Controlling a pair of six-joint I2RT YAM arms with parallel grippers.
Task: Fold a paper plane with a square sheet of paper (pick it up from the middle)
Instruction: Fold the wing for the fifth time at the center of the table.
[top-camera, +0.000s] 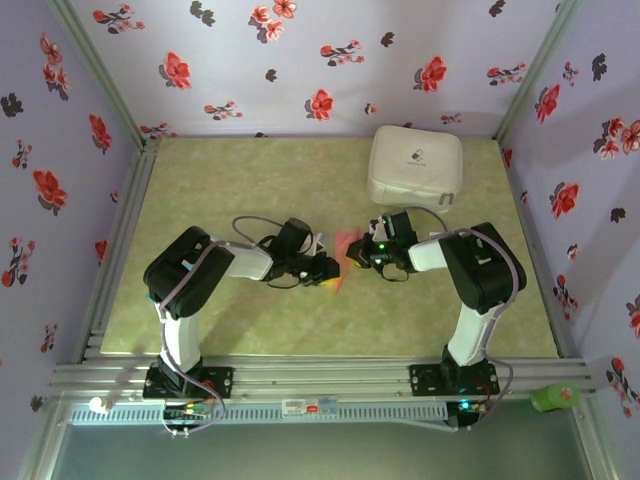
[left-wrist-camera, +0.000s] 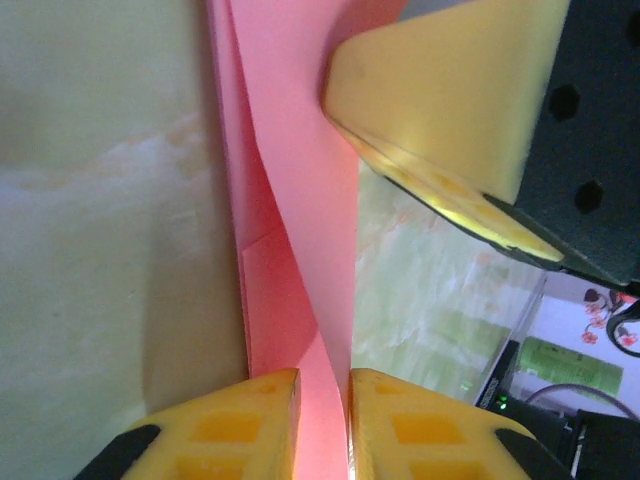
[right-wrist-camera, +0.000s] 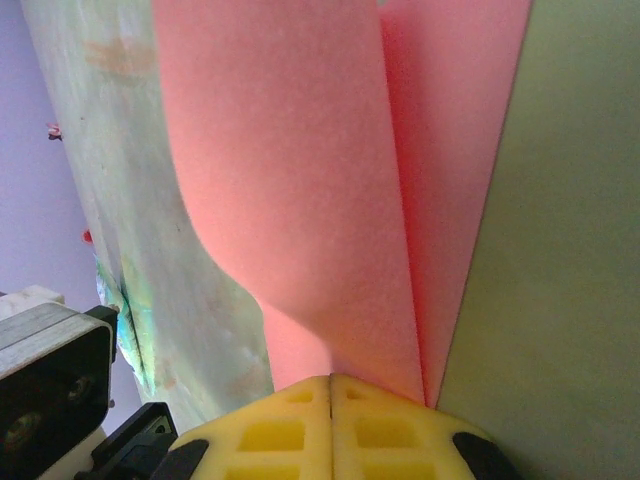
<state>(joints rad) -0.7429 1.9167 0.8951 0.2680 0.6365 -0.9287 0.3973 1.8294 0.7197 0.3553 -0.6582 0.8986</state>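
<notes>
The salmon-red sheet of paper (top-camera: 345, 256) hangs folded in long layers between my two grippers at the middle of the table. My right gripper (top-camera: 364, 254) is shut on one edge of it; in the right wrist view the pads (right-wrist-camera: 300, 420) meet with the paper (right-wrist-camera: 300, 170) coming out from between them. My left gripper (top-camera: 328, 268) faces it from the left. Its jaws (left-wrist-camera: 322, 388) stand a narrow gap apart with the paper (left-wrist-camera: 300, 180) running through, touching the right pad (left-wrist-camera: 400, 420). One yellow finger of the right gripper (left-wrist-camera: 440, 90) shows just beyond.
A white rounded-square case (top-camera: 415, 165) sits at the back right of the green mat (top-camera: 250, 180). Metal frame rails (top-camera: 120, 250) border the table. A green object (top-camera: 555, 397) lies off the table at the near right corner.
</notes>
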